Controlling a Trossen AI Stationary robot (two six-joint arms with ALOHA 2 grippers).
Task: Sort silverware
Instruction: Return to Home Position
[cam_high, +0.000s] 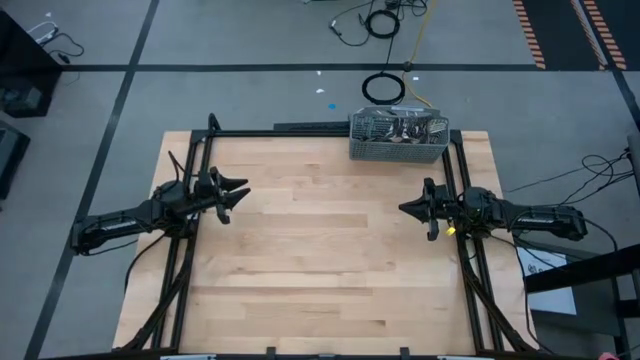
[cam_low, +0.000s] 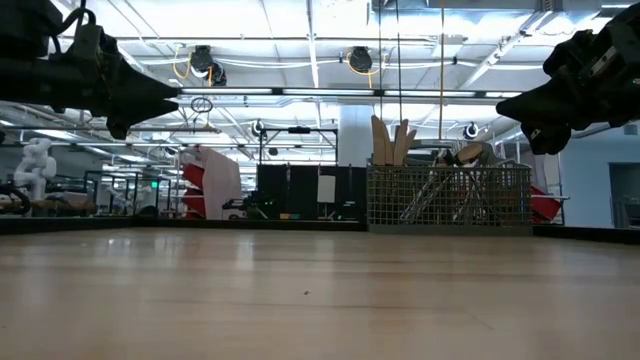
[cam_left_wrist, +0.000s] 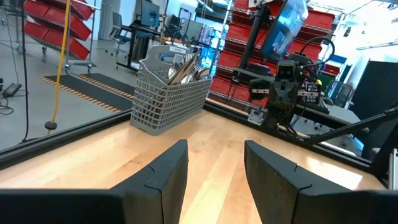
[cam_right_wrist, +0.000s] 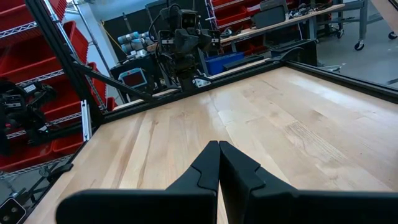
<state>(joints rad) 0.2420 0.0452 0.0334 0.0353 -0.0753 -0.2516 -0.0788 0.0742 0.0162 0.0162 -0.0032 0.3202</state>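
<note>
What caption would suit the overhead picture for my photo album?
Silverware stands in the grey basket at the table edge; left hand open, right hand shut, both empty.

Table (cam_high: 320, 280): light wood top, black frame. Floor (cam_high: 250, 40) around the table: grey, crossed by dark lines. Beyond the table's far edge: coiled cables (cam_high: 385, 88) and striped tape (cam_high: 530, 32). Behind the table: red racks (cam_left_wrist: 56, 28) and a white column (cam_low: 353, 135). Above the table: strip lights (cam_low: 300, 92).
</note>
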